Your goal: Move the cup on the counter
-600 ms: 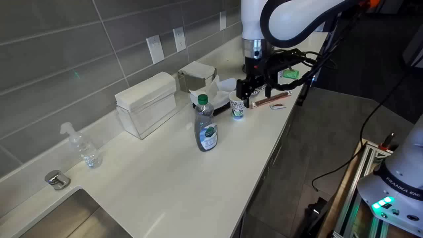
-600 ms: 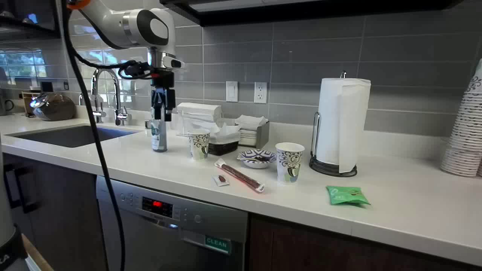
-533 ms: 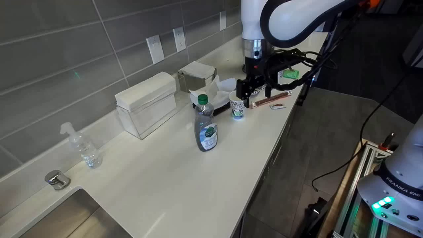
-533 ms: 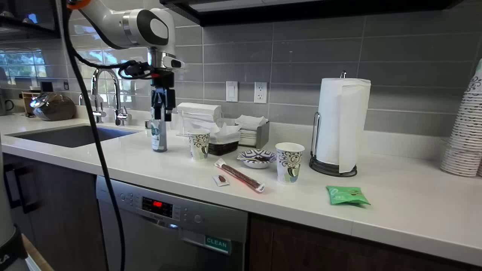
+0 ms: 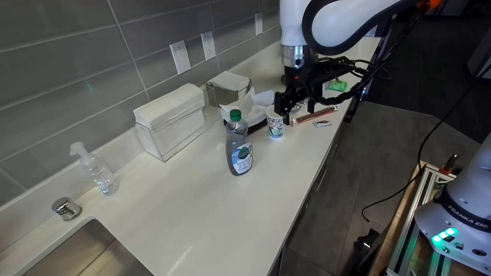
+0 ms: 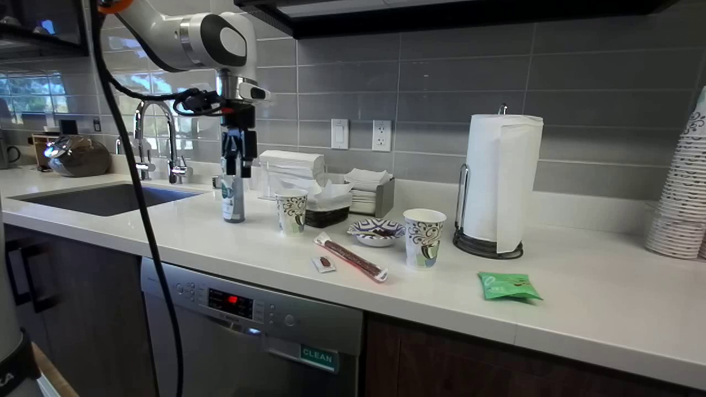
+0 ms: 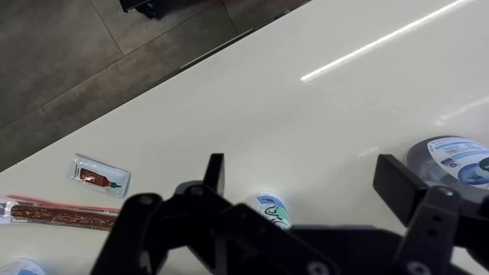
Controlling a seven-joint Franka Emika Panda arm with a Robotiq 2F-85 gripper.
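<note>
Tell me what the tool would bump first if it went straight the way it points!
Probably the counter: the open tool points down beside the nearest cup. Depth is unclear, so it might brush the cup or bottle.

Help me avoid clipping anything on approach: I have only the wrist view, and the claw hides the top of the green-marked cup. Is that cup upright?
Observer: Yes. In both exterior views the cup stands upright on the counter, open end up.
Operator: What sits right by it, out of my sight?
Observer: A black tray with white paper in it, toward the tiled wall. I can't tell whether it touches the cup.
Operator: Is anything nearby taller than the cup?
Observer: Yes. In an exterior view the green-capped bottle is clearly taller.
</note>
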